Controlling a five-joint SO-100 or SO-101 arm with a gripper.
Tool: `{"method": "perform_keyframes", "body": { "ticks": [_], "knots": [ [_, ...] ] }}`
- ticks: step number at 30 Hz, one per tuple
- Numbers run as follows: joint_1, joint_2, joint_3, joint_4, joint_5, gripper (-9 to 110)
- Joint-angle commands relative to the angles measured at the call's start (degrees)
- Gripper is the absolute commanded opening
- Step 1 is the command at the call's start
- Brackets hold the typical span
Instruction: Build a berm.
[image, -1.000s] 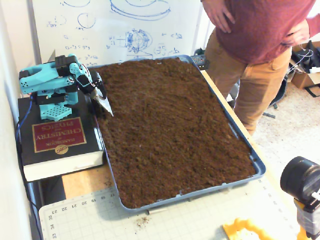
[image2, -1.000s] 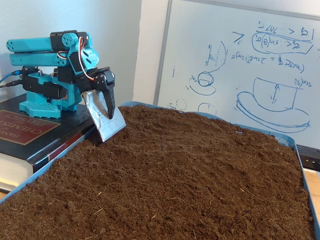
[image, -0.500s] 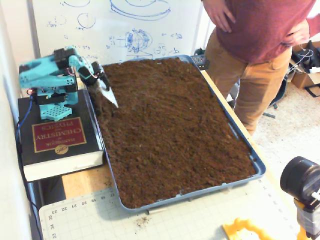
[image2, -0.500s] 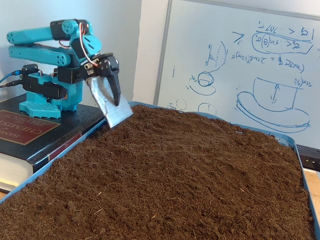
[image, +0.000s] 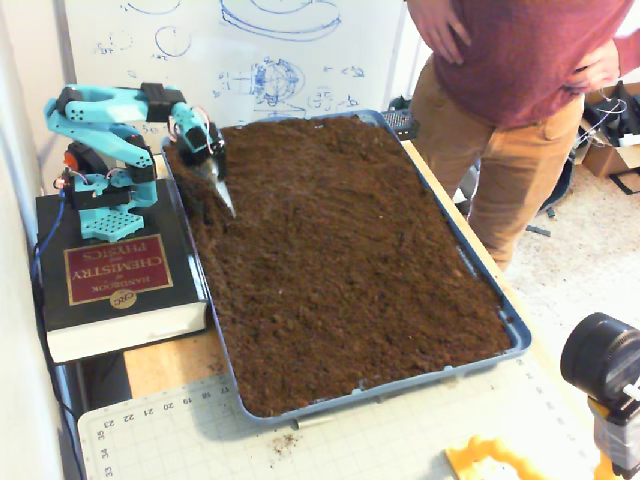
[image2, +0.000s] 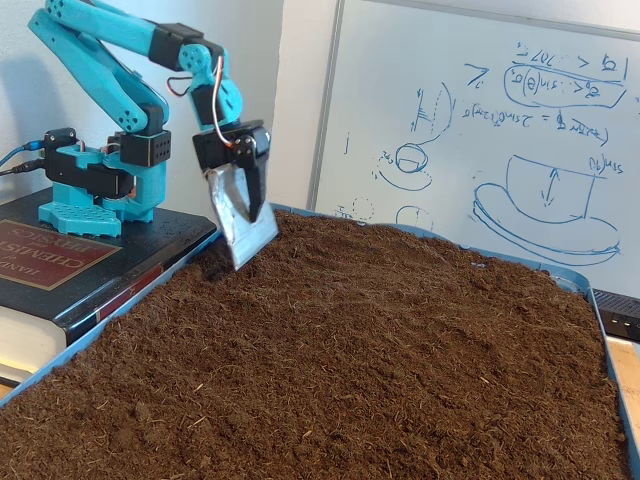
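Dark-brown crumbly soil (image: 340, 250) fills a blue tray (image: 515, 335). It lies mostly level, with only a gentle rise toward the whiteboard end (image2: 400, 260); no distinct berm shows. My teal arm's gripper (image: 222, 190) points down at the tray's corner nearest the arm's base. In a fixed view, the gripper (image2: 248, 215) is shut on a silvery metal blade (image2: 240, 225). The blade's lower edge hangs just above or barely touches the soil (image2: 350, 350) near the tray rim (image2: 110, 318).
The arm's base stands on a thick black book (image: 110, 275) left of the tray. A person (image: 520, 90) stands at the tray's far right. A whiteboard (image: 260, 50) is behind. A cutting mat (image: 350, 440), a black camera (image: 600, 360) and a yellow part (image: 490, 462) are in front.
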Motion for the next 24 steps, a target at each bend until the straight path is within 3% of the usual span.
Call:
{"method": "perform_keyframes", "body": {
  "ticks": [1, 11, 24],
  "knots": [
    [-4.7, -2.6, -6.8, -0.8, 6.6, 0],
    [-12.0, -7.9, -7.5, 8.8, 8.6, 0],
    [-12.7, -16.3, -9.2, 8.9, 7.6, 0]
  ]
}}
